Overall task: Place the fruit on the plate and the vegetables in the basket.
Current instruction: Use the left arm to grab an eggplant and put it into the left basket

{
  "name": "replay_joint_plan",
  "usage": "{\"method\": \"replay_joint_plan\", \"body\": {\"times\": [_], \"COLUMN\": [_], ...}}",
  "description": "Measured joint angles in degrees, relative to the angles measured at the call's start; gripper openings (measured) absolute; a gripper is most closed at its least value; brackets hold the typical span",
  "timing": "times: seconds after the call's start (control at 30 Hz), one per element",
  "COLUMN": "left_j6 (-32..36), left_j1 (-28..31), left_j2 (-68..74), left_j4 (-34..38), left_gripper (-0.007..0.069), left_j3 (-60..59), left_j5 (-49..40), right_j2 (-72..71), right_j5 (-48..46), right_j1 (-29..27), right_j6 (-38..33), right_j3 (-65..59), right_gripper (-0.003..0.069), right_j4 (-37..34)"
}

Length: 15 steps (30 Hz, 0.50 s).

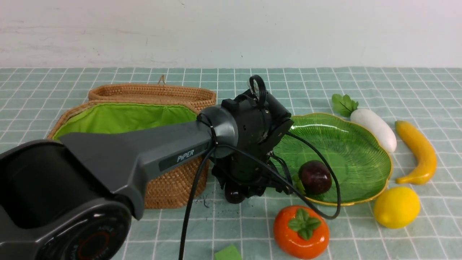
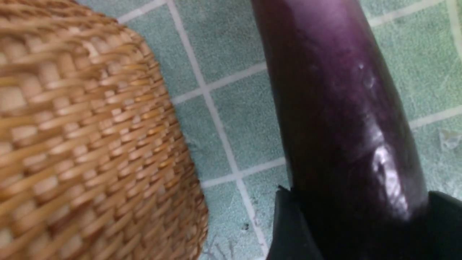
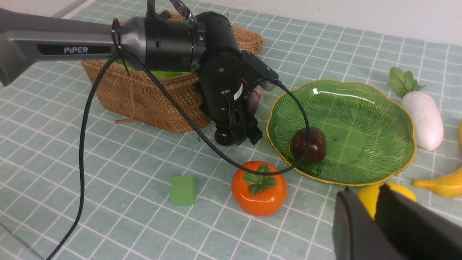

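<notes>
The left pincer [image 1: 241, 187] grasps the slim, glossy dark-purple toy eggplant [image 2: 339, 108] between its jaws; the tan woven wicker basket [image 2: 90, 144] stands just beside it; the vegetable transfer seems underway, next needing a lift over the rim, then release.

Glossy eggplant [image 2: 343, 108], woven wicker basket [image 2: 90, 144]

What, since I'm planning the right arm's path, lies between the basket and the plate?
The left gripper, its fingers holding the eggplant, stands between basket and plate; front and right wrist views show it.
</notes>
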<state>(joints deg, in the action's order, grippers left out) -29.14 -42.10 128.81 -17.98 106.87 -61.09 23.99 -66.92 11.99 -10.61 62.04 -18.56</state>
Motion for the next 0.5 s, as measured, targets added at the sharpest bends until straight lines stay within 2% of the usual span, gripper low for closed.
{"method": "replay_joint_plan", "body": {"times": [0.13,0.3,0.4,0.5], "left_j6": [0.2,5.1,14.4,22.4], "left_j1": [-0.3,-2.7,-4.8,-4.5], "left_j2": [-1.1,-6.1,-13.9,-22.1], "left_j4": [0.1,0.7,2.0,2.6], "left_gripper": [0.0426,0.0426,0.0426,0.0426], "left_j3": [3.8,7.9,7.3,3.3], "left_j5": [-3.9,-8.1,-8.9,-9.2], "right_j2": [0.0,0.0,0.0,0.0], "right_j5": [0.1,0.8,2.8,4.9], "right_j1": [0.0,0.0,0.0,0.0], "right_j6": [0.0,0.0,0.0,-1.1], "right_j3": [0.0,0.0,0.0,0.0], "right_gripper": [0.0116,0.0118,0.0118,0.0119], "right_j4": [0.0,-0.1,-0.2,-0.2]}}
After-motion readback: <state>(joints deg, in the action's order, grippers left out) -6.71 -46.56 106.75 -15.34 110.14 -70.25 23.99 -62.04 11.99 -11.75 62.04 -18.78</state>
